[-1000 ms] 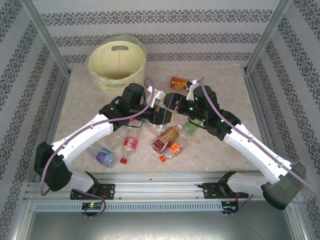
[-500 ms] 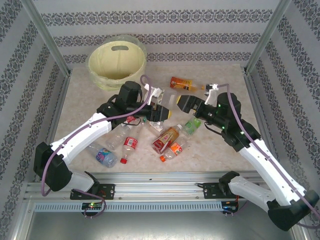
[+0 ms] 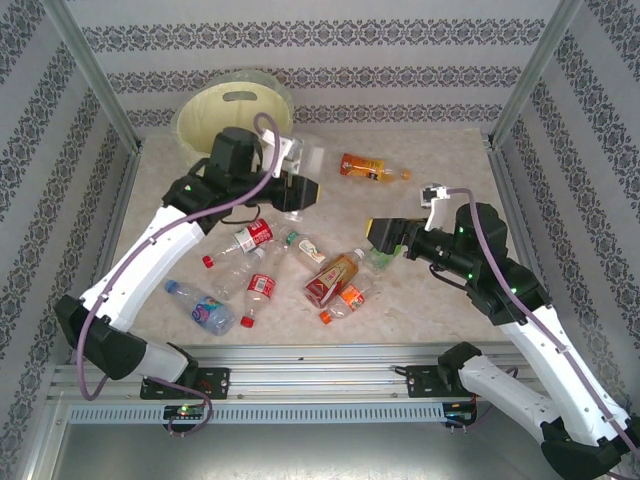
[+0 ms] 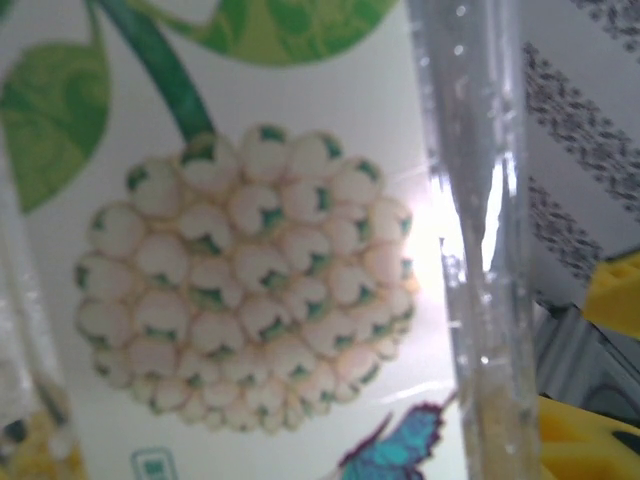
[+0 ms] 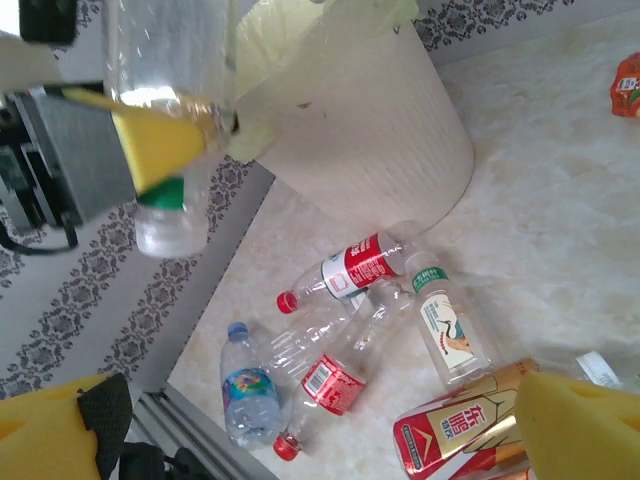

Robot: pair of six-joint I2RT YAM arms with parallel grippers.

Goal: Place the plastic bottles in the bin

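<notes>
Top view: handoff is done. The right gripper (image 3: 385, 233) has let go and backed off to right of centre, jaws wide with nothing in them; a second ago it was nose to nose with the left gripper (image 3: 300, 190) mid-frame. The left gripper now sits upper left, clenched on a clear plastic bottle (image 3: 308, 155), just beside the rim of the large round pale-yellow plastic bin (image 3: 195, 120). By my read it's not over the opening yet, so carry-over and drop remain. Loose bottles are on the table: an orange-label bottle (image 3: 368, 166) upper centre, a red-label bottle (image 3: 252, 236) and a blue-label bottle (image 3: 205, 310) in the lower-centre cluster. Left wrist: the held bottle's label is against the lens, white flower cluster and green leaves, blurred. A yellow foam pad (image 4: 612, 290) is cut off at the right edge, and pad contact is not visible. Right wrist: its own yellow pads (image 5: 575, 420) sit in the lower corners, well apart. Upper left, the left gripper pinches the bottle with the bin wall behind it. Can't tell which end of the bottle is up.
</notes>
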